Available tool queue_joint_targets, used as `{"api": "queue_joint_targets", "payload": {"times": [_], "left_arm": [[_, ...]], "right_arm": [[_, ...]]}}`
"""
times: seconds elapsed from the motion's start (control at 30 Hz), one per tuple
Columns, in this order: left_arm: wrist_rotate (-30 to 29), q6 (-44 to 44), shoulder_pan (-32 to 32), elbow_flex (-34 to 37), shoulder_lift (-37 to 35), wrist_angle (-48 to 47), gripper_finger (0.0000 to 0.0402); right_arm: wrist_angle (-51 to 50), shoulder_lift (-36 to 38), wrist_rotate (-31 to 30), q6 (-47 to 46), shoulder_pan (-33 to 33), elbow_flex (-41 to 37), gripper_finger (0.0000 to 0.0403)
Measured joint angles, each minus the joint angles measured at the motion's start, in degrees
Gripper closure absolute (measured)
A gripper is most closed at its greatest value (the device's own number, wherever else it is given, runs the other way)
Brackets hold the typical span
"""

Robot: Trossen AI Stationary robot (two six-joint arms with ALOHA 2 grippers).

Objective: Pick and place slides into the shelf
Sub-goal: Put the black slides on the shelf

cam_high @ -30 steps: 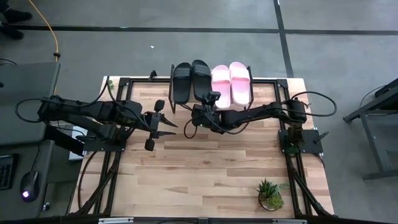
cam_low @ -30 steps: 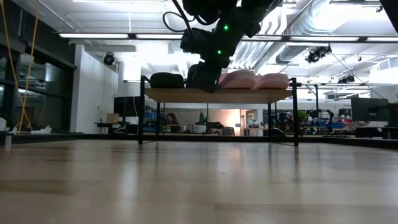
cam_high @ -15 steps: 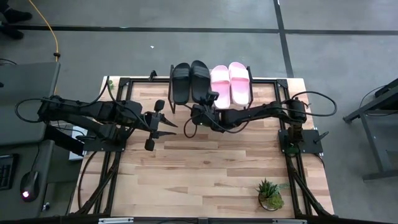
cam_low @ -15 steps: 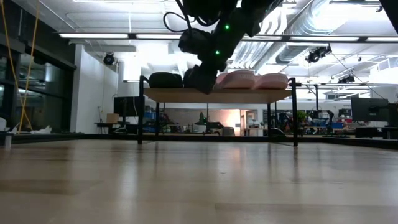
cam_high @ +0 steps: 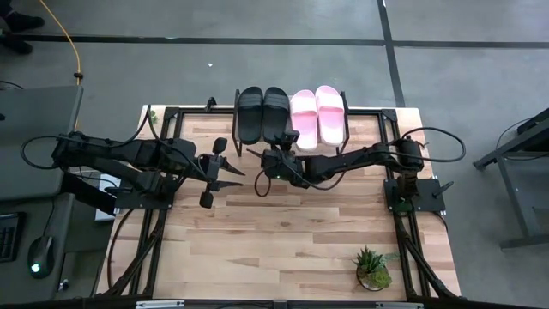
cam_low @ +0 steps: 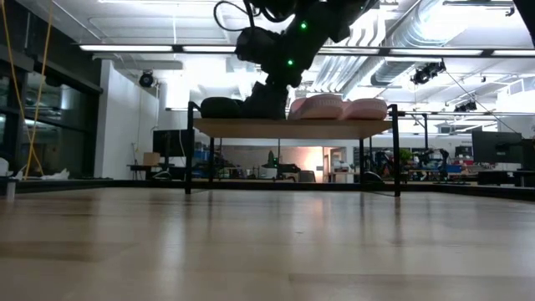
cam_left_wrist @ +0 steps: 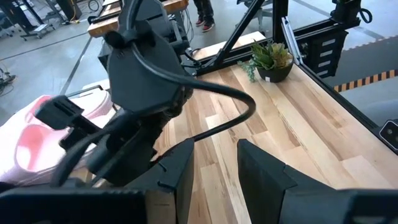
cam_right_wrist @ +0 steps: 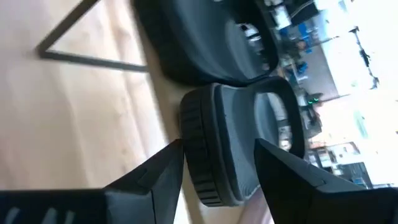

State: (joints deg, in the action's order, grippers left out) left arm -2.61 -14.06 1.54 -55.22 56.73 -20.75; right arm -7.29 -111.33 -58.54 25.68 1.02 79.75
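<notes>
Wooden table point(cam_high: 283, 232), right gripper point(cam_right_wrist: 217, 163) spread around black slide point(cam_high: 276, 113) (heel overhanging shelf point(cam_low: 292, 127)): could drag it off.

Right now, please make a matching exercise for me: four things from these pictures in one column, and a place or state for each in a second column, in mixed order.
Column one:
1. black slides
2. pink slides
3. potted plant
4. right gripper

Column two:
A. on the shelf, right half in the high view
B. on the tabletop, near corner by the right arm
C. on the shelf, left half in the high view
D. jaws open, just in front of a black slide

Pairs: 1-C, 2-A, 3-B, 4-D
</notes>
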Motion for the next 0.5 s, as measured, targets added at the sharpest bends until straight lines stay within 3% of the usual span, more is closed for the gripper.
{"api": "queue_joint_targets", "payload": {"times": [0.1,0.27,0.5], "left_arm": [[0.0,0.4,0.0,0.0,0.0,0.0,0.0295],[0.0,0.4,0.0,0.0,0.0,0.0,0.0295],[0.0,0.9,0.0,0.0,0.0,-0.5,0.0295]], "right_arm": [[0.6,0.0,-0.8,-0.8,-0.4,0.8,0.0218],[-1.7,0.1,4.2,-4.6,-0.7,3.0,0.0217],[-12.1,0.1,7.6,-13.1,-0.2,5.5,0.0217]]}}
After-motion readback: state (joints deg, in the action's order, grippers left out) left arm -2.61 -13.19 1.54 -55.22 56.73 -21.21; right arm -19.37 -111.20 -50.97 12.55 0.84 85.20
